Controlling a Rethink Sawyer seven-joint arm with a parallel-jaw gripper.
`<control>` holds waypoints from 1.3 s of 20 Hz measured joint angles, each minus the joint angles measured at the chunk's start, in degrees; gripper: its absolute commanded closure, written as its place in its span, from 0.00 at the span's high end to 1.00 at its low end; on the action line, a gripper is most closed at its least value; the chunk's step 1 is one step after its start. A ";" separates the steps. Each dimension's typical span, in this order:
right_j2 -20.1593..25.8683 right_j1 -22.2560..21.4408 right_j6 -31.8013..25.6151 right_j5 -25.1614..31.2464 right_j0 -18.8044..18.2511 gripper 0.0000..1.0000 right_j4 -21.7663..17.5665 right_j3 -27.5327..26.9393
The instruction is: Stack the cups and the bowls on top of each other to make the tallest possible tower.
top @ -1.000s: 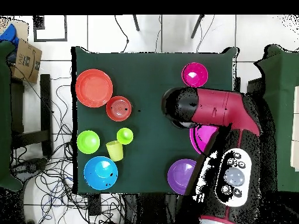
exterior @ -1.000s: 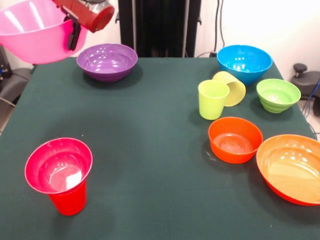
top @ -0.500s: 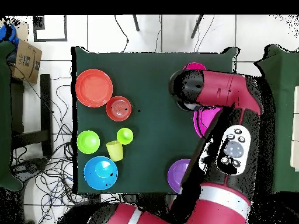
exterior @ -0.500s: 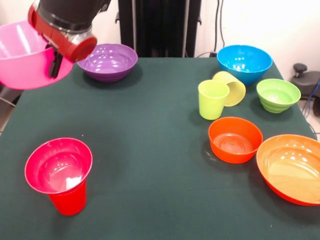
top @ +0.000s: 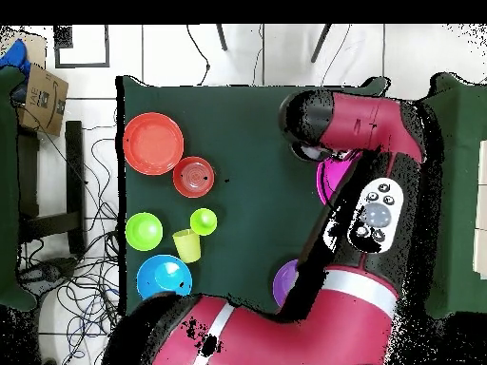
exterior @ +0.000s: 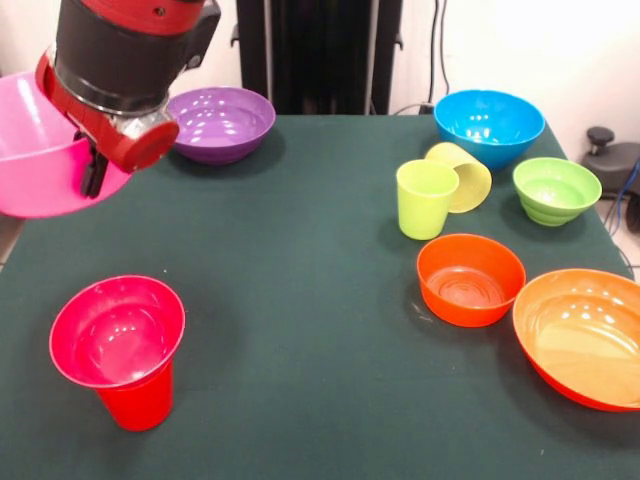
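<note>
My gripper [exterior: 91,178] is shut on the rim of the large pink bowl [exterior: 30,150] and holds it in the air at the left, above and behind the tower. The tower is a small magenta bowl [exterior: 118,332] sitting in the red cup [exterior: 138,402], upright at the near left. In the overhead view the arm [top: 352,133] covers the tower, and only part of the pink bowl [top: 331,179] shows. The lime green cup [exterior: 425,198] stands upright. The pale yellow cup [exterior: 462,175] lies tipped against it.
The purple bowl [exterior: 215,122] sits at the far left and the blue bowl [exterior: 490,125] at the far right. The ribbed green bowl [exterior: 556,188], small orange bowl [exterior: 470,278] and large orange bowl [exterior: 585,335] sit along the right side.
The arm has carried the pink bowl lower and nearer the camera, toward the red cup. Nothing on the table has moved.
</note>
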 measured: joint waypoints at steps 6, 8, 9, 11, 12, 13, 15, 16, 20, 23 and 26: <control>-0.95 3.10 0.26 0.63 0.86 0.00 1.73 -3.74; -1.29 4.37 0.86 0.64 1.53 0.00 2.40 -5.09; -1.35 4.55 0.98 0.63 1.64 0.00 2.52 -5.28; -1.68 5.52 1.65 0.63 2.28 0.00 3.25 -6.30; -1.96 6.17 2.13 0.63 2.73 0.00 3.77 -6.95; -2.10 6.50 2.35 0.64 2.93 0.00 3.97 -7.32; -2.35 7.03 2.73 0.63 3.25 0.00 4.37 -7.93; -2.45 7.28 2.93 0.63 3.40 0.00 4.56 -8.22; -3.07 8.65 3.79 0.63 3.79 0.00 5.83 -9.95; -3.56 9.59 4.26 0.64 3.80 0.00 6.66 -11.19; -4.30 10.48 4.72 0.64 3.80 0.00 7.46 -12.47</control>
